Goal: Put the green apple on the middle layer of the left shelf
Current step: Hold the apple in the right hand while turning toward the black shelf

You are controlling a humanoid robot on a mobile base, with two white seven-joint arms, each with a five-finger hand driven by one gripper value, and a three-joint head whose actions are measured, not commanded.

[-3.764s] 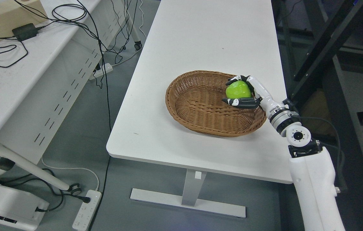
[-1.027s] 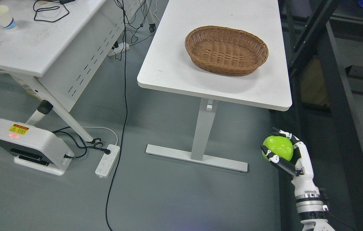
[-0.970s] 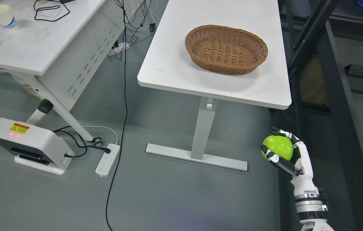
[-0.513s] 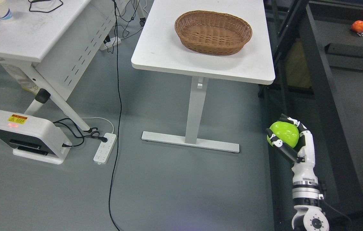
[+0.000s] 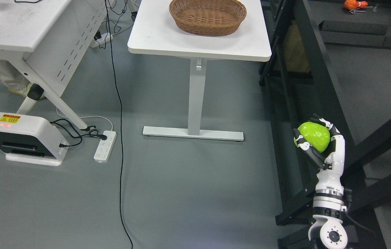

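Apple (image 5: 313,135) sits in my right hand (image 5: 321,147), low at the right of the head view, held over the floor beside the dark shelf (image 5: 314,65) frame and well apart from the table (image 5: 198,45) with its basket (image 5: 207,15). My fingers (image 5: 304,145) are clamped around it from below and the sides, cupping it with the top showing.

I judge it smooth and glossy, so likely slippery under hard fingertips, rigid, round enough to roll once released, and light to moderate in weight. A wide wrap across its widest part looks like the safest hold, and that's roughly what I have. On the shelf I'd want it set down gently and steadied before letting go. My left hand is out of view.
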